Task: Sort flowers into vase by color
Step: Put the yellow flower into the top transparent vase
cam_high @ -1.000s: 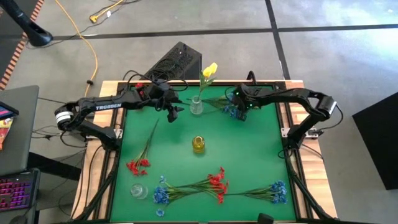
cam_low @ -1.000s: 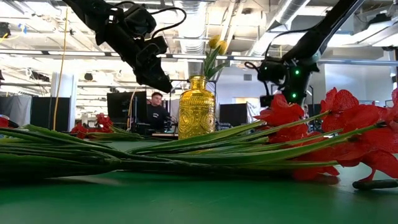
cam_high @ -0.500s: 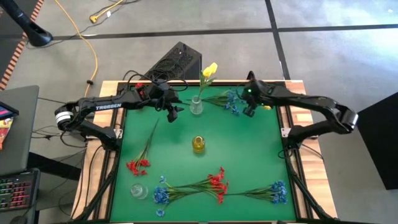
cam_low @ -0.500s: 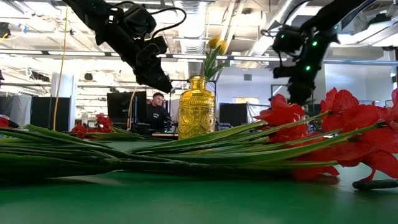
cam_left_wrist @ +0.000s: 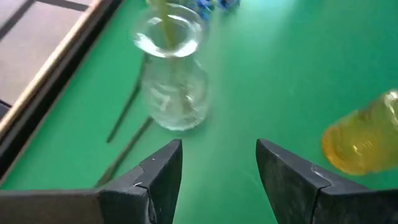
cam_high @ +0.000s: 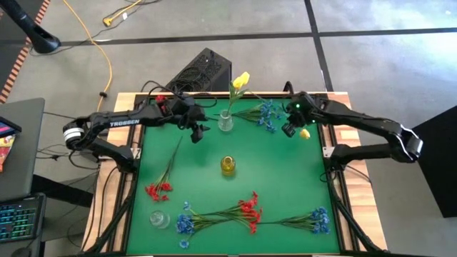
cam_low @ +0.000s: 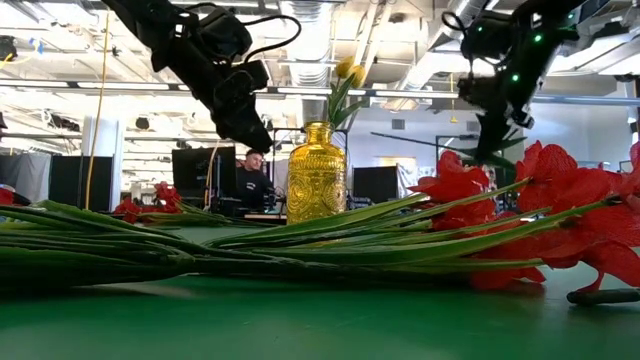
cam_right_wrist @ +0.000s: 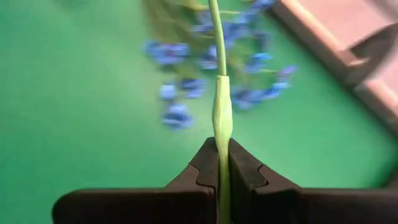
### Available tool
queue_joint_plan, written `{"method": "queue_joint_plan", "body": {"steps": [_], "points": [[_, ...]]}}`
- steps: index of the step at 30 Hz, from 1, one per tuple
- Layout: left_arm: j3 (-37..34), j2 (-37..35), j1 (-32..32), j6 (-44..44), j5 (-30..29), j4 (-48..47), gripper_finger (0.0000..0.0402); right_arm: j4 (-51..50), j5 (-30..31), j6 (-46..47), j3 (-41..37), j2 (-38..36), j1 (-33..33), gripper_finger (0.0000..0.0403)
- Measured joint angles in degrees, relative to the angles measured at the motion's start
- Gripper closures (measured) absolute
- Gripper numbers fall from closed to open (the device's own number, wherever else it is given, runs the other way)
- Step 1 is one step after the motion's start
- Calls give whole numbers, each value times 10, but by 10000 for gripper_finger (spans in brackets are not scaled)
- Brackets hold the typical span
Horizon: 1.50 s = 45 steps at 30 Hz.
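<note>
Since the earlier frames, right gripper [cam_high: 291,127] has shifted right along the far edge, toward the far right corner.

Table [cam_high: 285,178]: green top, wooden frame.

Left gripper [cam_high: 198,130]: hovering just left of the clear vase, fingers [cam_left_wrist: 155,177] about half open, empty.

Right gripper: pinched shut on a thin green stem [cam_right_wrist: 219,112]; a yellow flower [cam_high: 305,133] shows just beside it, blue flowers [cam_high: 266,114] lying on the table to its left.

Clear vase [cam_high: 226,121]: far centre, holding yellow tulips [cam_high: 240,81].

Yellow vase [cam_high: 228,165]: table centre.

Loose flowers: red spray [cam_high: 158,190] near left; blue-and-red sprays [cam_high: 246,210] along the near edge.
</note>
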Motion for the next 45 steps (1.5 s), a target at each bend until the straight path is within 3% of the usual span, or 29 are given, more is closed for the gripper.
{"method": "queue_joint_plan", "body": {"steps": [8, 12, 16, 21, 29, 37, 40, 45], "points": [[0, 0, -59, 38, 0, -21, 234, -104, -25, 149, 0, 1, 80, 364], [0, 0, -76, 43, -1, -21, 244, -156, -24, 163, 0, 1, 139, 364], [0, 0, -90, 43, -1, -21, 248, -142, -24, 163, 0, 1, 208, 364], [0, 0, -112, 43, 27, -11, 248, -56, -21, 159, 0, 1, 277, 364], [0, 0, -136, 38, 42, -12, 248, 28, 43, 27, 0, 29, 346, 364], [0, -1, -130, 0, 42, -13, 248, 75, 96, -129, 0, 76, 360, 364], [25, -8, -122, -19, 30, -68, 248, 94, 129, -207, 0, 92, 364, 364], [124, -8, -108, -40, 3, -215, 248, 160, 189, -310, 0, 111, 371, 364]]}}
